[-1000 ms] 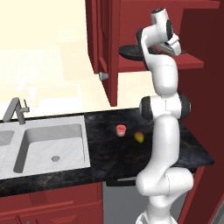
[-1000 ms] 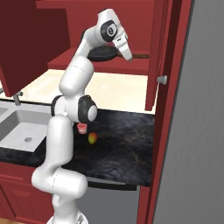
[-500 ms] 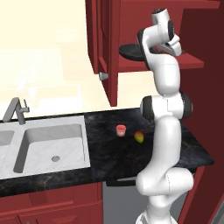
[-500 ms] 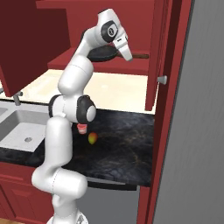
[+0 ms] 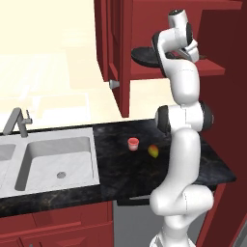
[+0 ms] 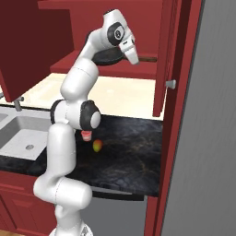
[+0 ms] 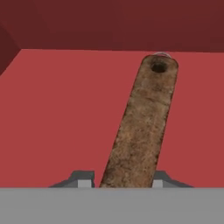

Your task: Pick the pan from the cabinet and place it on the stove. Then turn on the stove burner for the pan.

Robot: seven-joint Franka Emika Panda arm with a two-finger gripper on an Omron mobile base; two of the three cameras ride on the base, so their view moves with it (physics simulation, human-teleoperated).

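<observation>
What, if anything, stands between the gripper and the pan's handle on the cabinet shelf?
Nothing visible does. In the hand view the pan's brown handle runs straight up between the two fingertips, one at each side of it. The gripper is already at the handle, over the cabinet shelf.

Left and right base views look forward from behind the arm, sharing the counter [image 5: 120,169] and open cabinet [image 6: 133,69]; the hand view looks closely along the pan [image 7: 142,131] handle inside the cabinet.

Glossy white arm [image 5: 182,144], rounded tubular segments; dark joint discs, bulbous white base; small grey fingertips [image 7: 83,179]
</observation>
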